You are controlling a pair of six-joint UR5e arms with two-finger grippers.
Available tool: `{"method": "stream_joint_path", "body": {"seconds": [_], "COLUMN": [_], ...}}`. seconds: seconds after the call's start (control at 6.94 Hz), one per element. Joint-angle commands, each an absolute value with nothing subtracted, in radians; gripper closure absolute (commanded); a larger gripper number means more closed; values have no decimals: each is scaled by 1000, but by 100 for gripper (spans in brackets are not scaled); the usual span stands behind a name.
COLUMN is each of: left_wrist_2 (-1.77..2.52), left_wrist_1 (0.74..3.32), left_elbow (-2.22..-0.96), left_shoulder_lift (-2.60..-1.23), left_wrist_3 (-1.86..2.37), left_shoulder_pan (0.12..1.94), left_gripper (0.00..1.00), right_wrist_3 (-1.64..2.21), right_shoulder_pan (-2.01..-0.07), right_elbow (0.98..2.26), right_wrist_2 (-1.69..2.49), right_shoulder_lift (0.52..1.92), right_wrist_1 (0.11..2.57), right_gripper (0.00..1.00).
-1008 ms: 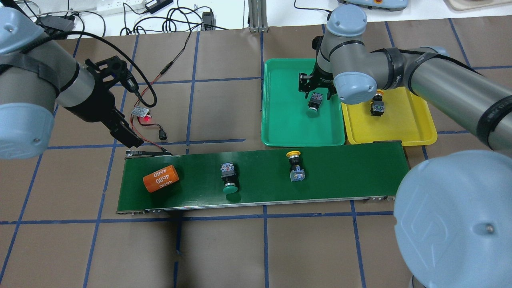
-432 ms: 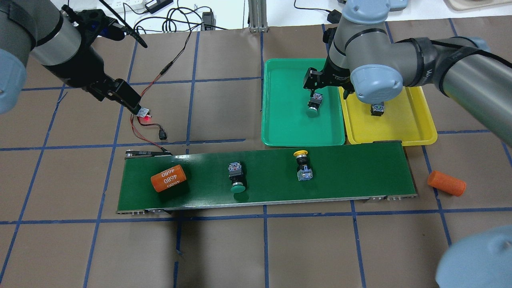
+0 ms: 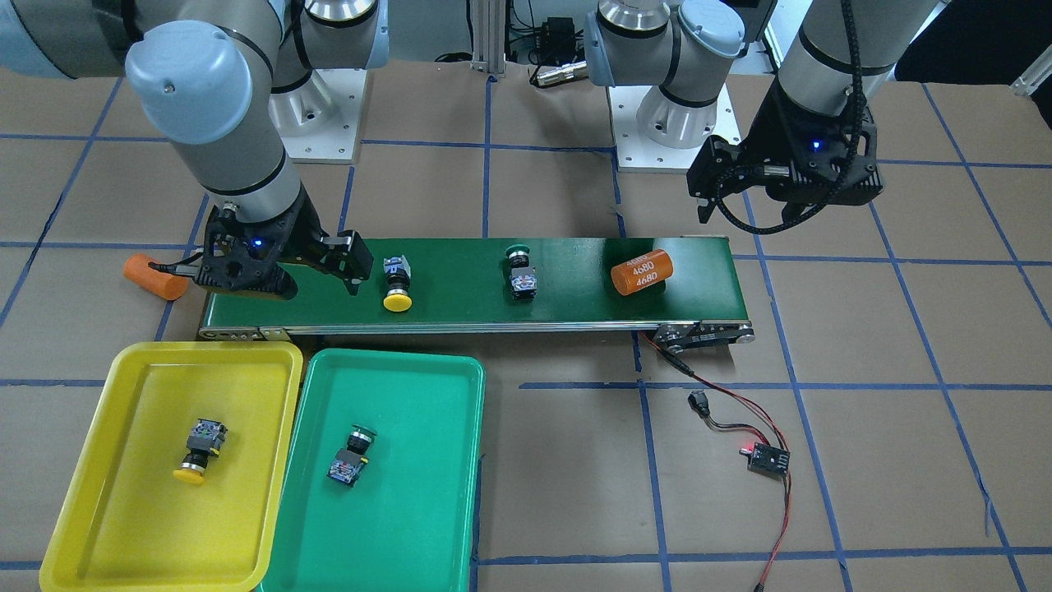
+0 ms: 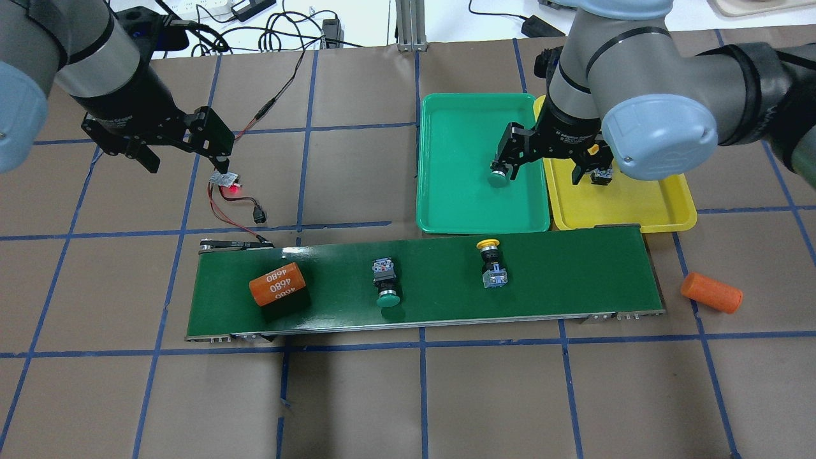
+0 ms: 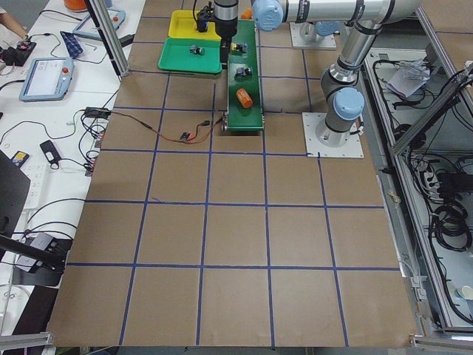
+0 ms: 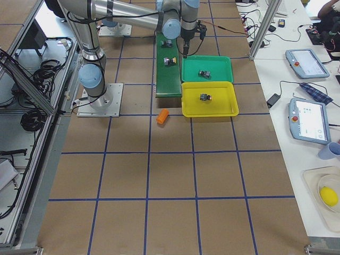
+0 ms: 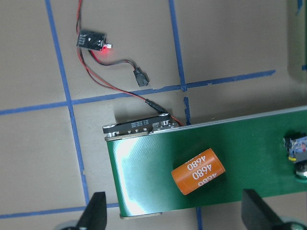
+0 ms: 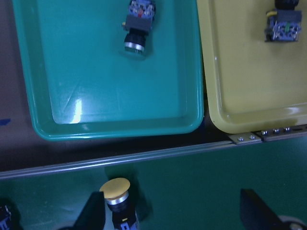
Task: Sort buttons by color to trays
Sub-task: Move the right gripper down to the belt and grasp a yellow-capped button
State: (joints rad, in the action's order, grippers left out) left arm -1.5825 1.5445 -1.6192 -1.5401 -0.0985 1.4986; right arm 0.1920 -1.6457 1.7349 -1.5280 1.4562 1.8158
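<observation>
A yellow button (image 4: pixel 491 262) and a green button (image 4: pixel 386 284) lie on the conveyor belt (image 4: pixel 433 306). Another green button (image 3: pixel 352 456) lies in the green tray (image 3: pixel 411 526), and another yellow button (image 3: pixel 200 452) lies in the yellow tray (image 3: pixel 123 526). My right gripper (image 4: pixel 548 162) is open and empty, raised over the near edges of the trays. In its wrist view the belt's yellow button (image 8: pixel 117 201) is by one finger. My left gripper (image 4: pixel 182 150) is open and empty, high above the belt's left end.
An orange cylinder (image 4: pixel 278 284) lies on the belt's left part. A second orange cylinder (image 4: pixel 711 292) lies on the table past the belt's right end. A small circuit board with a red light (image 4: pixel 227 181) and its wires lie behind the belt's left end.
The right gripper has moved from above the green tray's button toward the belt. The left gripper has risen and turned. The things on the belt have shifted right.
</observation>
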Motion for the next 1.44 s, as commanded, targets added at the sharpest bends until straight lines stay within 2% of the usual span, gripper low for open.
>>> {"method": "stream_joint_path", "body": {"seconds": [0.0,0.14,0.86,1.01,1.15,1.3], "left_wrist_2": [-1577,-1563,-1563,-1563,-1562,-1563], "left_wrist_1": [1552,1552,1595,1595,1595,1595], "left_elbow": [-1609,-1605,-1612,-1611,-1609,-1609], "left_shoulder_lift": [-1528,-1516,-1514,-1513,-1513,-1511], "left_wrist_3": [-66,-72,-103,-103,-103,-103], "left_shoulder_pan": [1512,1514,1511,1511,1511,1511], "left_gripper": [0,0,0,0,0,0], "right_wrist_3": [187,186,176,172,185,181], "right_shoulder_pan": [-1655,-1655,-1654,-1645,-1644,-1643], "right_elbow": [1820,1863,1903,1934,1937,1936], "right_wrist_2": [-1514,-1511,-1434,-1443,-1445,-1445], "right_shoulder_lift": [1441,1428,1350,1351,1350,1350], "right_wrist_1": [1805,1810,1836,1842,1853,1855], "right_gripper": [0,0,0,3,59,97]}}
